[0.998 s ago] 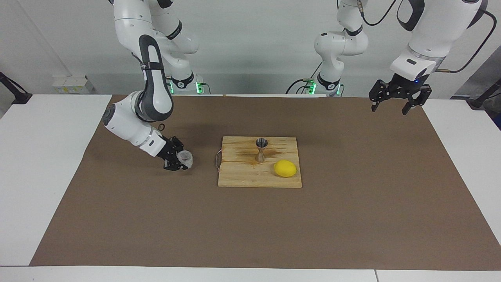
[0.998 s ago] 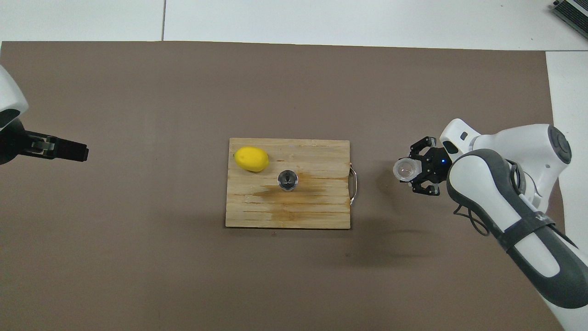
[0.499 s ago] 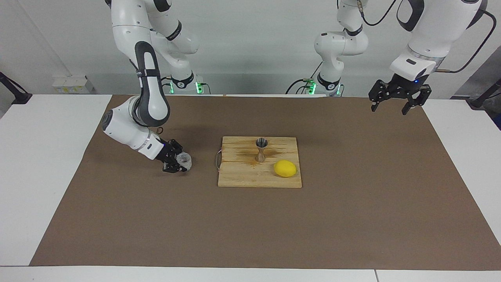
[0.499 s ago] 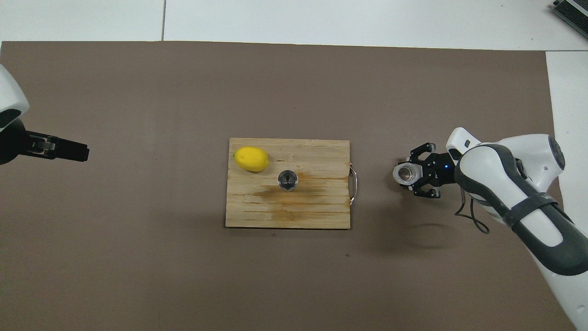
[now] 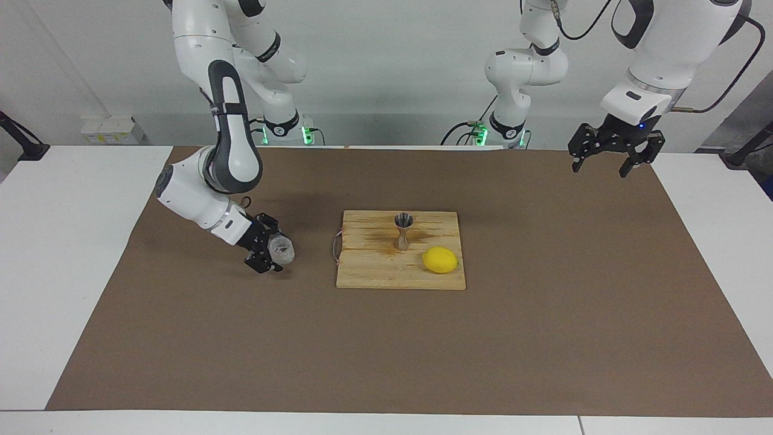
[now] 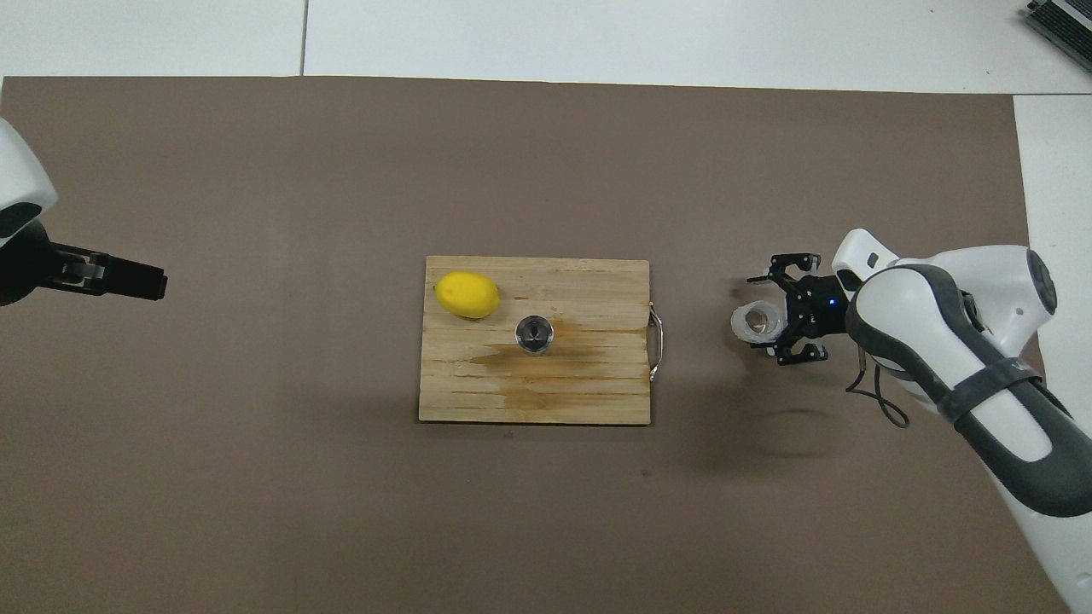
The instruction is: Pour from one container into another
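The small clear glass cup (image 5: pixel 282 249) (image 6: pixel 754 322) rests on the brown mat beside the cutting board's handle, toward the right arm's end, and stands upright. My right gripper (image 5: pixel 270 244) (image 6: pixel 768 317) is low at the cup, open, its fingers spread on either side of it. The silvery hourglass jigger (image 5: pixel 403 231) (image 6: pixel 534 333) stands upright on the wooden board (image 5: pixel 374 273) (image 6: pixel 529 396), with brownish stains around it. My left gripper (image 5: pixel 603 164) (image 6: pixel 128 281) hangs open and high over the mat's edge at the left arm's end, waiting.
A yellow lemon (image 5: pixel 439 260) (image 6: pixel 467 295) lies on the board close to the jigger, farther from the robots. A wire handle (image 5: pixel 335 248) (image 6: pixel 655 343) sticks out of the board toward the cup. The brown mat (image 5: pixel 543 338) covers the white table.
The right gripper has opened off the cup and drawn back slightly. The cup now stands upright on the mat. The left arm has not moved.
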You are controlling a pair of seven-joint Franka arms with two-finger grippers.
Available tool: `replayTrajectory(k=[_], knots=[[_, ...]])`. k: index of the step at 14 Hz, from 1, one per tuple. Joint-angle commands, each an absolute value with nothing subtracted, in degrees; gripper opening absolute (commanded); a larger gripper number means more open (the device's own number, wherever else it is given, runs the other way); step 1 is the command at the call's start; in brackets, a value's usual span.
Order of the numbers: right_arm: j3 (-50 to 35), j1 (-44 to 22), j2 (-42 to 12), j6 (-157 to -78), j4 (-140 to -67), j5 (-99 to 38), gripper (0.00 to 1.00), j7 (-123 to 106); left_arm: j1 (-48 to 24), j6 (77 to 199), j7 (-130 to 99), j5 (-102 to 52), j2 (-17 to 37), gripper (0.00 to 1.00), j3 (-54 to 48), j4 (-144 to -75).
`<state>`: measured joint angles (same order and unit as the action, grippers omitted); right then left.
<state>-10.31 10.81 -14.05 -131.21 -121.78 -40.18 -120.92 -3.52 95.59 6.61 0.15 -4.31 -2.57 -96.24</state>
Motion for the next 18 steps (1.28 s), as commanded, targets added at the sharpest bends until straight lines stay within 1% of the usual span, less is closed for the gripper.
replayTrajectory(k=[1, 3, 6, 8, 10, 12, 14, 16, 18], knots=[[-10.55, 10.99, -9.59, -130.87, -122.7, -40.79, 1.0, -119.02, -3.96, 96.15, 7.38, 0.26, -4.22, 1.0, -2.2, -96.33], [-10.55, 11.25, -8.18, -129.91, -122.78, -38.42, 1.0, -116.38, -4.04, 96.24, 7.3, 0.26, -4.13, 1.0, -2.2, -96.24], [-10.55, 11.25, -4.84, -127.01, -122.52, -31.31, 1.0, -106.04, -4.13, 96.24, 7.38, 0.26, -4.13, 1.0, -2.2, -96.24], [-10.55, 11.16, -2.12, -125.08, -122.17, -28.14, 1.0, -98.39, -4.13, 96.42, 7.38, 0.26, -4.13, 1.0, -2.2, -96.33], [-10.55, 10.9, 0.86, -124.98, -121.47, -25.85, 1.0, -90.22, -4.13, 96.42, 7.3, 0.26, -4.13, 1.0, -2.2, -96.33], [-10.9, 10.72, 2.45, -122.89, -119.28, -24.88, 1.0, -81.08, -4.13, 96.42, 7.38, 0.26, -4.13, 1.0, -2.2, -96.33], [-11.25, 10.64, 2.55, -119.37, -115.77, -19.71, 1.0, -70.72, -4.22, 96.42, 7.38, 0.18, -4.13, 1.0, -2.2, -96.33], [-11.34, 8.01, 2.64, -116.55, -112.78, -15.76, 1.0, -58.51, -4.22, 96.59, 7.38, 0.26, -4.13, 1.0, -2.2, -96.42], [-11.51, 5.38, 2.29, -114.53, -108.3, -8.82, 1.0, -49.09, -4.39, 96.68, 7.38, 0.26, -4.04, 1.0, -2.2, -96.5]])
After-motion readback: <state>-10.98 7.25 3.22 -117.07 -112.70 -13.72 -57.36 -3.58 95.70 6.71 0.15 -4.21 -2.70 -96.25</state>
